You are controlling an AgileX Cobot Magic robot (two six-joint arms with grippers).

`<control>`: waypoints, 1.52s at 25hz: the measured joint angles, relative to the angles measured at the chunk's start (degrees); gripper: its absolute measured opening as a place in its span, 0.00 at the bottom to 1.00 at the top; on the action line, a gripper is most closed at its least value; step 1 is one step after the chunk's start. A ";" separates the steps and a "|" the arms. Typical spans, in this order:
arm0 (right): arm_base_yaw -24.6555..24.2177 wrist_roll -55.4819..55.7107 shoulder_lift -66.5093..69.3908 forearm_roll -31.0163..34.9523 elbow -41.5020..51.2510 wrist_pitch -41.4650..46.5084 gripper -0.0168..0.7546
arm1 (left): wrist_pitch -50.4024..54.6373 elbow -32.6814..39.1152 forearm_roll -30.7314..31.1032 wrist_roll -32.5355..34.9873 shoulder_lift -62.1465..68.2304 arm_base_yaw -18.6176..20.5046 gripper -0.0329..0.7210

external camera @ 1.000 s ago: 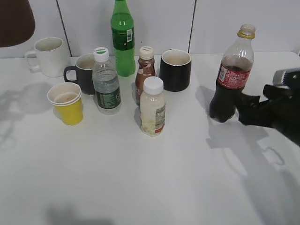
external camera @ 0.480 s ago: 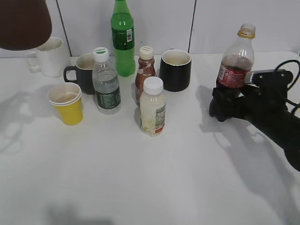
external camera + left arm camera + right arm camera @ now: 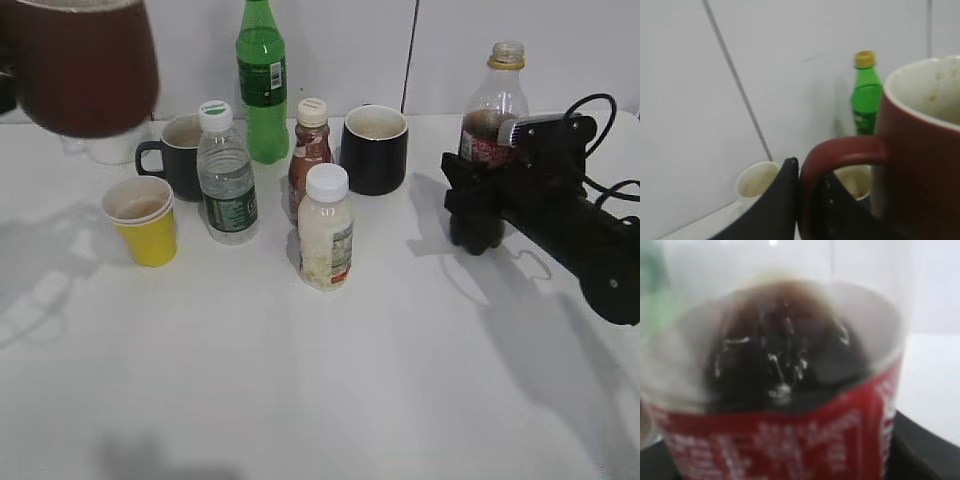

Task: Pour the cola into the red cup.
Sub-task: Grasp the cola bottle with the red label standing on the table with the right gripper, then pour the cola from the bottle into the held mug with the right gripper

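Note:
The red cup (image 3: 85, 70), dark red-brown with a pale inside, hangs in the air at the top left, close to the exterior camera. In the left wrist view my left gripper (image 3: 807, 175) is shut on the handle of the red cup (image 3: 920, 165). The cola (image 3: 494, 110), uncapped with a red label, stands upright at the right on the white table (image 3: 330, 390). My right gripper (image 3: 480, 205) is shut round its lower half. The cola (image 3: 785, 365) fills the right wrist view, with dark liquid up to the top of the label.
Mid-table stand a green bottle (image 3: 261, 80), a water bottle (image 3: 227, 180), a small brown bottle (image 3: 309, 150), a white-capped milky bottle (image 3: 325, 235), a yellow paper cup (image 3: 145, 220) and two black mugs (image 3: 375, 148) (image 3: 180, 150). A white mug (image 3: 110, 150) is mostly hidden behind the red cup.
The red cup has moved right and grown larger in the exterior view. My right gripper has come in from the right and closed round the cola, which has shifted slightly left.

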 joint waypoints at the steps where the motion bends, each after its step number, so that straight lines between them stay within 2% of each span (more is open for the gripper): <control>1: 0.00 -1.19 -0.86 0.00 0.64 0.30 0.63 | 0.19 0.00 0.78 0.00 0.00 -1.02 0.11; 4: 0.42 -6.21 -5.92 -0.19 3.92 1.98 0.63 | 1.33 0.00 2.03 0.00 0.00 -4.55 0.11; 7: 1.84 -13.81 -13.36 -0.36 5.88 8.08 0.63 | 1.48 0.00 2.20 0.00 0.38 -8.53 0.11; 12: 6.97 -27.13 -24.69 -0.38 6.36 20.25 0.63 | 1.14 0.00 2.20 0.00 4.82 -15.73 0.11; 15: 9.63 -34.98 -29.38 -0.38 6.38 23.70 0.63 | -0.19 0.00 2.20 0.00 7.70 -18.19 0.11; 20: 13.05 -49.38 -32.13 2.77 6.42 27.64 0.63 | -3.82 0.00 2.14 0.00 11.18 -19.98 0.11; 27: 13.54 -64.21 -32.20 4.32 6.42 28.19 0.63 | -10.02 0.00 1.76 0.00 17.41 -22.62 0.11; 38: 13.54 -75.74 -32.20 4.47 6.42 28.19 0.63 | -14.17 0.00 0.92 0.00 21.46 -23.89 0.11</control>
